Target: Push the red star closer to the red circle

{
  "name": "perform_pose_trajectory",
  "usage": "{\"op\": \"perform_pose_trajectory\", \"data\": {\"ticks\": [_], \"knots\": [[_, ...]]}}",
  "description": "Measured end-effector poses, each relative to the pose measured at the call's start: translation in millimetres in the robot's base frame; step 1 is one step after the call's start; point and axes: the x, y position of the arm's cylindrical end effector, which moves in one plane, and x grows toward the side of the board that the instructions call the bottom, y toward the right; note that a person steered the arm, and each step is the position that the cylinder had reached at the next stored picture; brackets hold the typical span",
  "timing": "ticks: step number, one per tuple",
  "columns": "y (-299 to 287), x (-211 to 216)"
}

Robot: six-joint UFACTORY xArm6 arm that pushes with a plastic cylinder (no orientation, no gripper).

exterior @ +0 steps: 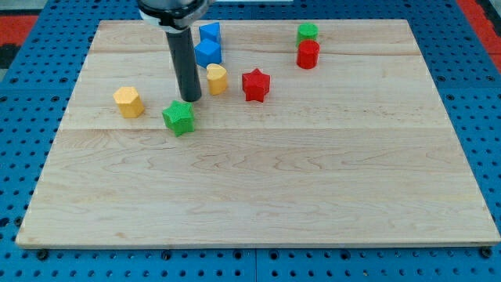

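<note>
The red star (255,84) lies on the wooden board (258,188), upper middle. The red circle, a red cylinder (308,55), stands up and to the right of it, with a green cylinder (307,33) just above. My tip (189,99) is to the left of the red star, between the yellow block (217,79) on its right and the green star (178,117) just below-left. The yellow block stands between my tip and the red star.
Two blue blocks (208,45) sit above the yellow block, one behind the other. A yellow hexagon (128,102) lies at the left. The board rests on a blue pegboard surface (23,157).
</note>
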Motion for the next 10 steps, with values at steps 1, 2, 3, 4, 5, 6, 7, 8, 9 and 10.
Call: {"op": "perform_pose_trajectory", "data": {"ticks": [1, 2, 3, 4, 5, 6, 7, 8, 9, 10], "knots": [[22.4, 0.7], [40.8, -10.1], [59.5, -22.2], [63.4, -22.7], [63.7, -22.7], [68.3, -16.0], [77.1, -5.1], [77.1, -5.1], [84.2, -5.1], [101.6, -5.9]]}}
